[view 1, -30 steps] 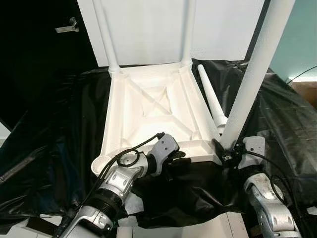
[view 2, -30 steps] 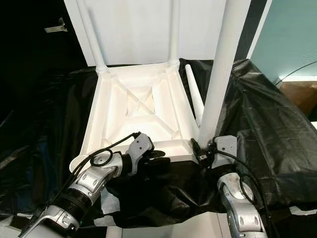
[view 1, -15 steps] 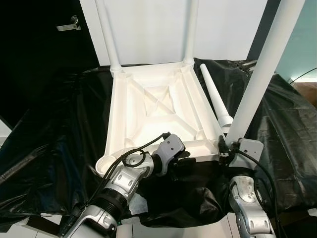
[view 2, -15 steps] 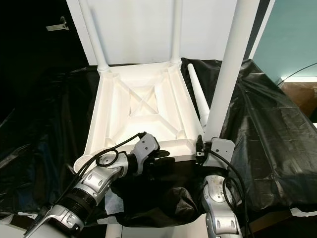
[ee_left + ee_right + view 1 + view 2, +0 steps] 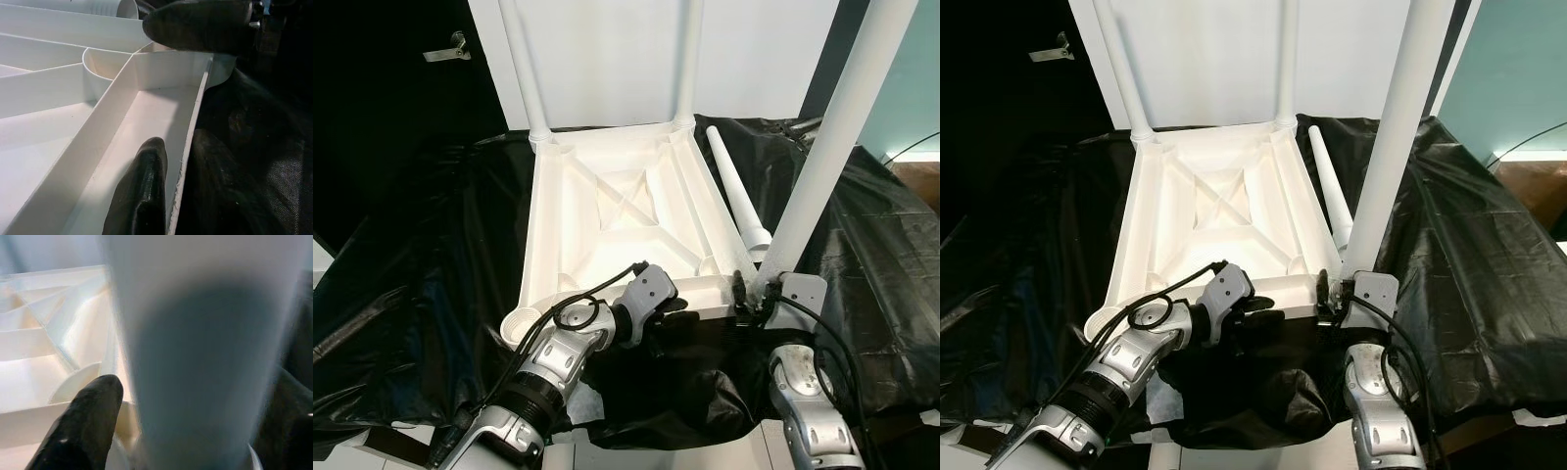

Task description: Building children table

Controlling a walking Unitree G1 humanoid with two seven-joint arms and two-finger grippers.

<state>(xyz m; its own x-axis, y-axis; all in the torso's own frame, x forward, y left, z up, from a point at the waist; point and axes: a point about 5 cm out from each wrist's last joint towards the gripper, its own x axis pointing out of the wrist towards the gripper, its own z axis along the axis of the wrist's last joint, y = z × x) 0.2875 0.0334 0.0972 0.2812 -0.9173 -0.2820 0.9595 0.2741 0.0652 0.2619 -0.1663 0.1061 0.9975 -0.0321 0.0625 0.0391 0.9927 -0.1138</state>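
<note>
The left gripper point(image 5: 668, 311) is clamped on the near rim of the upturned white tabletop point(image 5: 617, 230), which lies on black sheeting point(image 5: 421, 294); the right gripper point(image 5: 756, 297) grips the foot of a tall white leg point(image 5: 822, 147) standing at the near right corner. Two fitted legs point(image 5: 524, 69) rise at the far corners, and a loose leg point(image 5: 736, 191) lies beside the top. In the left wrist view, one black finger point(image 5: 142, 196) lies inside the rim. In the right wrist view the blurred leg appears seated in its socket.
</note>
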